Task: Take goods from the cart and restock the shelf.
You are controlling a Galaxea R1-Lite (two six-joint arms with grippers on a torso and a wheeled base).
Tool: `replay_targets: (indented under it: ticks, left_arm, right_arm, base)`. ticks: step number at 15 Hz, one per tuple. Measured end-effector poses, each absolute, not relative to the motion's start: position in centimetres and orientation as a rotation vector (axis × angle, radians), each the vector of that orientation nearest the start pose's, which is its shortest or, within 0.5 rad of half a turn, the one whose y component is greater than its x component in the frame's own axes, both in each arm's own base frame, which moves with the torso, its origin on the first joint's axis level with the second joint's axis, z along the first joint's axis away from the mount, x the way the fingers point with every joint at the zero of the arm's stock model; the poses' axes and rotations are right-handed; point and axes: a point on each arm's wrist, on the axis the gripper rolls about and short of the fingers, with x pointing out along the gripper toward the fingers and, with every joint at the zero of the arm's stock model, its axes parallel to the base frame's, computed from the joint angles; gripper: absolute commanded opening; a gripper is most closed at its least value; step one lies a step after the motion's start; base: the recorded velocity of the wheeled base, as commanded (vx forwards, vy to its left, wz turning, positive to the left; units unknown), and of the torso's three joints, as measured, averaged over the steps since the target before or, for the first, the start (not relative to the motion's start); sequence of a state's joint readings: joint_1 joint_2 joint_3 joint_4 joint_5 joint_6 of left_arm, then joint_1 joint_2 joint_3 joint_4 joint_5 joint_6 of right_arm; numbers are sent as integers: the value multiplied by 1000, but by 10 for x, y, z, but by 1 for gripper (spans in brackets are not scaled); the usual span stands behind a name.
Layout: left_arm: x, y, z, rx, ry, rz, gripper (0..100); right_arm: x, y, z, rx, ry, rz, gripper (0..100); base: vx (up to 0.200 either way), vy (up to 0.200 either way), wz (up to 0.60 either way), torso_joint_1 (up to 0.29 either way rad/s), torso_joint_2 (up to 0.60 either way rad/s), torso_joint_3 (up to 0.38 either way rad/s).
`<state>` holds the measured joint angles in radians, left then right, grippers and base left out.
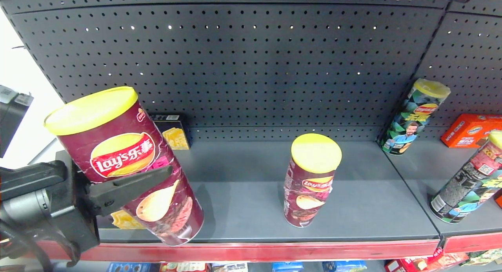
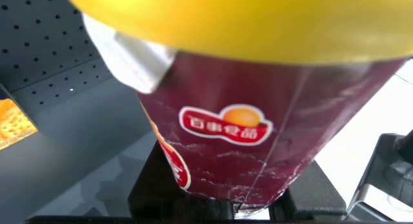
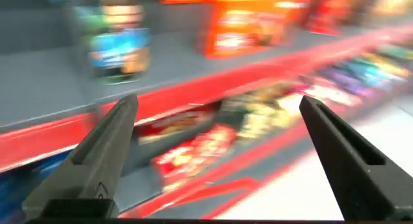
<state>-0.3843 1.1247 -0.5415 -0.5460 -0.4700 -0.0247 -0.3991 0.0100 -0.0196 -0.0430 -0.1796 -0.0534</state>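
The left gripper (image 1: 155, 174) was clamped on a tilted chip can (image 1: 117, 146) above the shelf's (image 1: 243, 185) front left corner. The right gripper's (image 3: 218, 104) fingers stood wide apart. A second can (image 1: 311, 181) stood upright mid-shelf.

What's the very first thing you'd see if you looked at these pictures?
A big dark red crisp tube with a yellow lid, held tilted in the jaws of the left gripper at the front left of the grey metal shelf. Next, a matching dark red tube standing upright alone mid-shelf. A green tube with a yellow lid leans against the black pegboard wall at the back right.
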Motion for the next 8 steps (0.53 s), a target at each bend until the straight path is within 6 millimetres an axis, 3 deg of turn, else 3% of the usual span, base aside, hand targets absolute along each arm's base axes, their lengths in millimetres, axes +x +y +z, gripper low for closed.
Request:
replay_targets:
  ticks: [3,8]
  left_arm:
    - [142,-69,233,-25,52,-860,0]
    - [146,-70,232,-25,55,-855,0]
  right_arm:
    - [-22,8,82,-63,-41,-324,100]
    - [-22,7,76,-7,-2,-277,100]
  base:
    - [0,0,0,0,0,0]
    - [0,0,0,0,0,0]
